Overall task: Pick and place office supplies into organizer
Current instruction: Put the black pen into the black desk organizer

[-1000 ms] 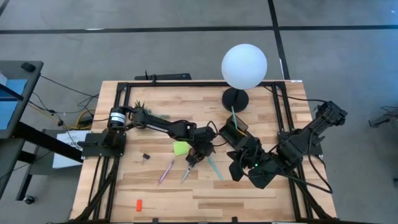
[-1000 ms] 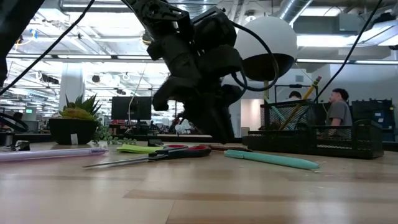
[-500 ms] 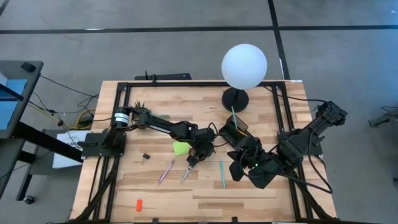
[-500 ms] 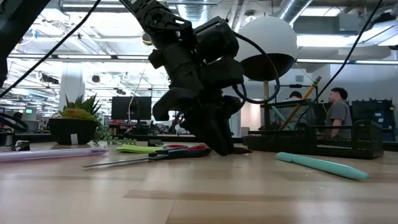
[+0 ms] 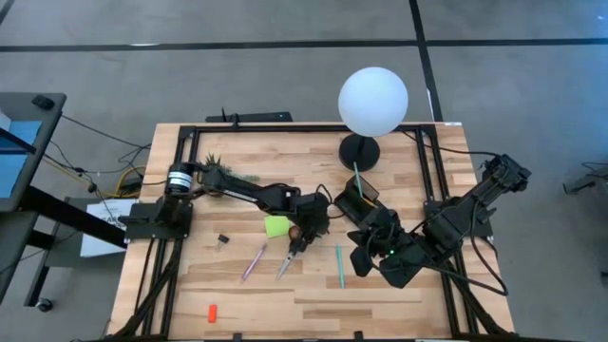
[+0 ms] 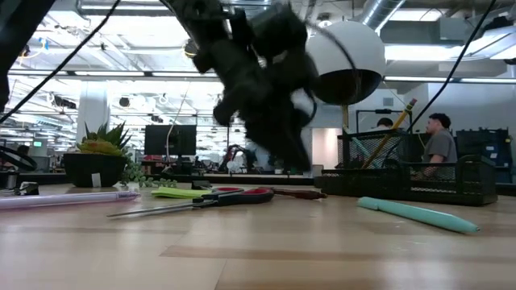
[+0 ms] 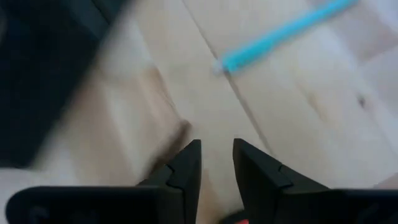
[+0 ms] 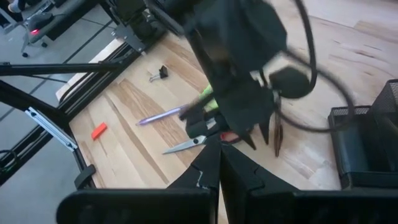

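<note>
Your left gripper (image 5: 306, 231), fingers narrowly parted and empty, hovers mid-table just over the red handles of the scissors (image 5: 289, 256), whose blades point away from the lamp-side edge, so it sits nearer them than the closed right gripper (image 5: 361, 258) by the organizer (image 5: 357, 201).

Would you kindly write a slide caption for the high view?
Left pincer above red scissors; teal pen lies loose beside the organizer.

No readable text or labels
</note>
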Action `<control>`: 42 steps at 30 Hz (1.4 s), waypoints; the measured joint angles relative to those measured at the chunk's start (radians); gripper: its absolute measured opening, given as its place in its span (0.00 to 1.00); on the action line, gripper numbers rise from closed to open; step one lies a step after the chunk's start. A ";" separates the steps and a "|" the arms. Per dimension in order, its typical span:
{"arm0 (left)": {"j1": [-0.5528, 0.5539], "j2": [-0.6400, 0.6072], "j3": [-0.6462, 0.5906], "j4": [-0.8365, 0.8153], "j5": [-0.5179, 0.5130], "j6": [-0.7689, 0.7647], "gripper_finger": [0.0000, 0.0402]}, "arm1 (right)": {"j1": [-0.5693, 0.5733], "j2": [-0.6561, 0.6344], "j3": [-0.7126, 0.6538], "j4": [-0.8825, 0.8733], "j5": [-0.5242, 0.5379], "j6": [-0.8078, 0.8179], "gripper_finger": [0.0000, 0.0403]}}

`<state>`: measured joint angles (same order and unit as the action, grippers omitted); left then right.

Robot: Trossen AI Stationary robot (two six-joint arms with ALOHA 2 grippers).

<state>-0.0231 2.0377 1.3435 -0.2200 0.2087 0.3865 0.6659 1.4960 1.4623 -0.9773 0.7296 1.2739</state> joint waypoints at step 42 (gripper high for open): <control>0.189 0.037 0.001 -0.174 -0.004 0.350 0.22 | -0.007 0.001 0.001 -0.008 -0.012 0.002 0.00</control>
<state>0.1664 2.0747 1.3441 -0.3944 0.2048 0.7361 0.6586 1.4971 1.4628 -0.9855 0.7177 1.2755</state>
